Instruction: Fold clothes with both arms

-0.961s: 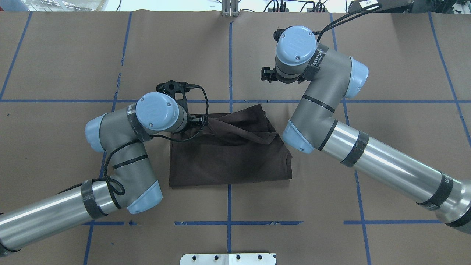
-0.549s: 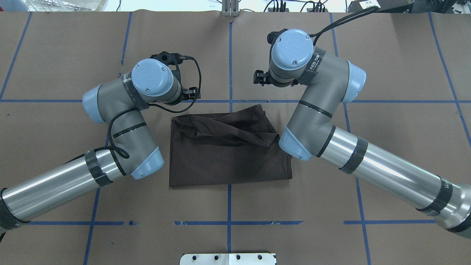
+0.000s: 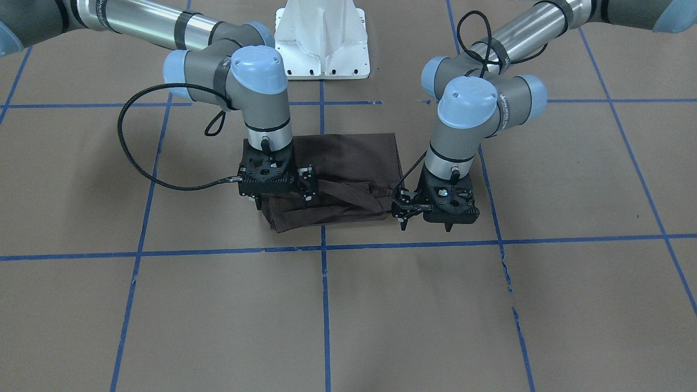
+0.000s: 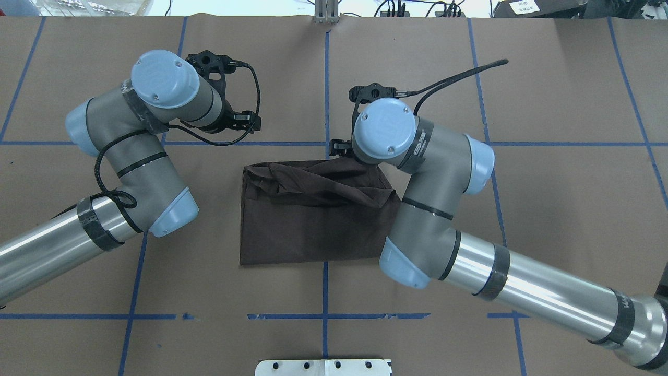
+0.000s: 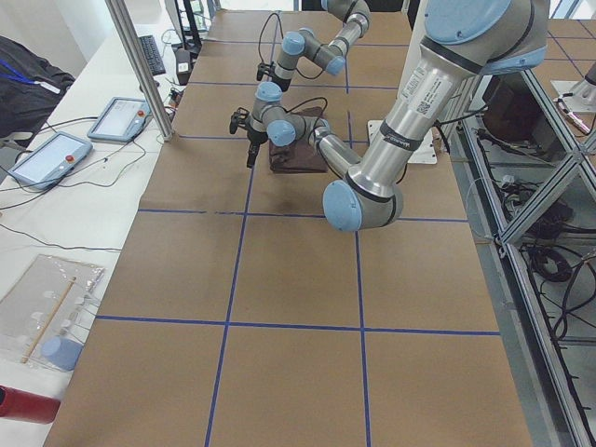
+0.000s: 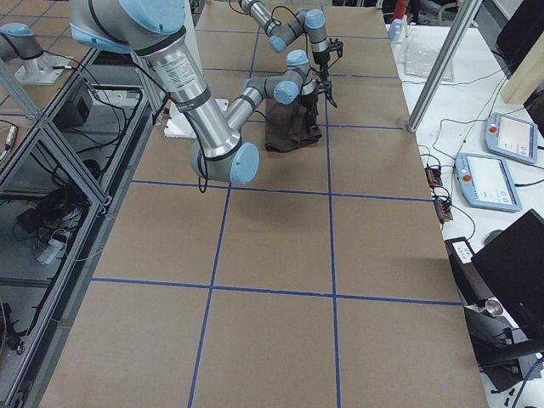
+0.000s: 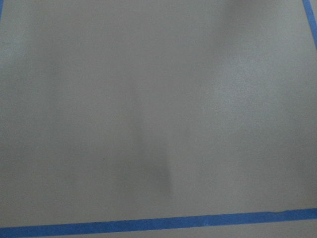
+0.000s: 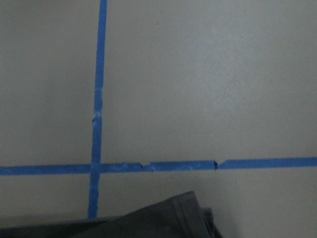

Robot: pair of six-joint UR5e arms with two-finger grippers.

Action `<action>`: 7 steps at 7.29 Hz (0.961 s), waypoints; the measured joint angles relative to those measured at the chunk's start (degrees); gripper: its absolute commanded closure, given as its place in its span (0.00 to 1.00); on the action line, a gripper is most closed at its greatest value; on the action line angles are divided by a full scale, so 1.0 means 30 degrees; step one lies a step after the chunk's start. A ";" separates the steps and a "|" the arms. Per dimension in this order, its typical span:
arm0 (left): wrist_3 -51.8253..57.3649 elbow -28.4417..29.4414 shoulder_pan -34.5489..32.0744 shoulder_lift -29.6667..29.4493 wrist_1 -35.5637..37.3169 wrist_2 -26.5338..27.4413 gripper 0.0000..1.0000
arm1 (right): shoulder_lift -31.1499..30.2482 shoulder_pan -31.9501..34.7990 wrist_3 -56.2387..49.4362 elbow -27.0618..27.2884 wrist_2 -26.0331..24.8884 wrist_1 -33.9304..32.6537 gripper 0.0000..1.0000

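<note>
The dark brown T-shirt [image 3: 348, 158] lies folded on the brown paper in the middle, with a rumpled fold along its far edge [image 4: 313, 183]. My left gripper [image 3: 427, 224] hangs just off the shirt's far left corner, looks open and holds nothing. In the overhead view it [image 4: 237, 119] is beyond and left of the shirt. My right gripper [image 3: 275, 200] points down over the shirt's far right part, fingers apart as far as I can see. The overhead view shows it [image 4: 339, 149] at the far edge. The right wrist view shows mostly bare paper and tape lines, with a bit of the shirt at the bottom.
Blue tape lines [image 4: 324, 316] grid the brown paper. The white pedestal base [image 3: 321, 43] stands at the robot's side of the table. The left wrist view shows bare paper and a tape line [image 7: 158, 223]. Tablets [image 5: 116, 116] lie on a side desk.
My left gripper rose from the shirt's far fold and drew away to the far left. My right arm swung left and in, and its gripper came over the shirt's far edge.
</note>
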 measured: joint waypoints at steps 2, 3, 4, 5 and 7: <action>-0.0050 -0.0190 -0.0021 0.0389 -0.0451 -0.0037 0.00 | -0.0459 -0.1715 0.0304 0.0586 -0.2053 -0.0496 0.00; -0.0113 -0.0201 -0.0025 0.0525 -0.0673 -0.0034 0.00 | -0.0532 -0.2225 0.0325 0.1185 -0.2484 -0.1520 0.00; -0.0158 -0.0209 -0.0024 0.0586 -0.0785 -0.0022 0.00 | -0.0564 -0.2656 0.0329 0.1751 -0.2656 -0.2411 0.00; -0.0183 -0.0212 -0.0025 0.0619 -0.0829 -0.0016 0.00 | -0.0592 -0.3069 0.0319 0.1990 -0.2716 -0.2846 0.00; -0.0211 -0.0213 -0.0025 0.0635 -0.0848 -0.0014 0.00 | -0.0711 -0.3514 0.0115 0.2020 -0.2726 -0.3099 0.00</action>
